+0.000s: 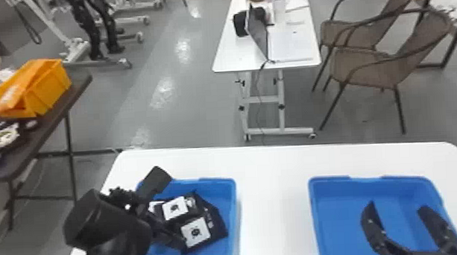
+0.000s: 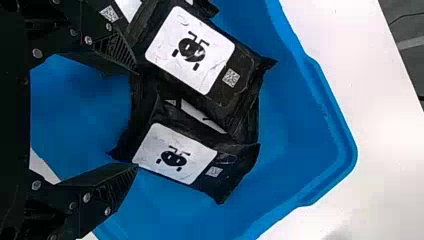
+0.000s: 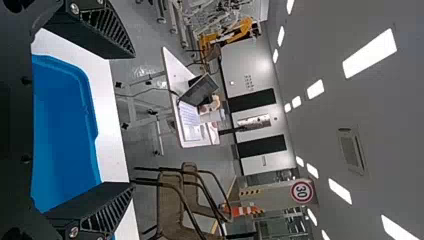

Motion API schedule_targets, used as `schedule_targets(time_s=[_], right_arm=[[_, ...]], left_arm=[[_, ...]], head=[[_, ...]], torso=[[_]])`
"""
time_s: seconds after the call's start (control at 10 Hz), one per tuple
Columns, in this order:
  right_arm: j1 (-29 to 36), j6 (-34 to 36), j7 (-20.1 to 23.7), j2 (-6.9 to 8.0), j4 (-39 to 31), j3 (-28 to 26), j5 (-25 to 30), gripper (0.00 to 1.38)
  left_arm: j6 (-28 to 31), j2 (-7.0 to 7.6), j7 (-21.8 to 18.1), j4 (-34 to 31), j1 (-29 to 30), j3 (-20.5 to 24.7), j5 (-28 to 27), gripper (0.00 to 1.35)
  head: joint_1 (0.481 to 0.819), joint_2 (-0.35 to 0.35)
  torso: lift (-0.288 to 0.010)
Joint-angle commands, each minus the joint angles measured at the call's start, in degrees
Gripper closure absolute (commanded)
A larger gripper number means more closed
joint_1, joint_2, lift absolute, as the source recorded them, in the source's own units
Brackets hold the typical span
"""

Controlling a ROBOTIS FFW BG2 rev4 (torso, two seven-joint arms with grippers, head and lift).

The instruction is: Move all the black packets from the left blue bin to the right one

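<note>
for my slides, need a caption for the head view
Open left hand at the black packets in the left blue bin, open right hand over the right bin

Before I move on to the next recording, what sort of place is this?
Probably a robotics lab or workshop: what look like black robot limbs by a white wheeled stand, and a laptop on a rolling table.

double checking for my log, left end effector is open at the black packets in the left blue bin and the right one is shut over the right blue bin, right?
Not quite: the right end effector is open, not shut, over the right blue bin; the head view shows its fingertips well apart. The rest holds.
</note>
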Motion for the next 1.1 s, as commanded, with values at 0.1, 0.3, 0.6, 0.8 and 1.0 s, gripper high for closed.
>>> schedule_targets(time_s=[0.1, 0.3, 0.6, 0.8, 1.0], right_arm=[[-0.08, 0.01, 0.15, 0.0, 0.15, 0.0, -0.18, 0.1], [-0.17, 0.01, 0.32, 0.0, 0.24, 0.0, -0.26, 0.1], [-0.26, -0.08, 0.41, 0.0, 0.5, 0.0, -0.62, 0.1], [-0.34, -0.08, 0.76, 0.0, 0.77, 0.09, -1.06, 0.1], [-0.34, 0.01, 0.76, 0.0, 0.77, 0.09, -1.14, 0.1]], left_arm=[[-2.34, -0.78, 1.97, 1.44, -1.05, -0.89, -0.14, 0.4], [-4.37, -1.66, 3.9, 2.05, -0.78, -1.24, 1.97, 0.4], [-9.02, -3.68, 9.0, 5.22, -0.96, -0.71, 4.25, 0.4], [-10.25, -3.95, 9.53, 7.68, -1.58, -0.71, 3.55, 0.51], [-8.5, -3.6, 7.77, 7.68, -2.19, -1.06, 2.06, 0.84]], head=[[0.695, 0.17], [0.695, 0.152], [0.695, 0.119], [0.695, 0.102], [0.695, 0.1]], torso=[[0.0], [0.0], [0.0], [0.0], [0.0]])
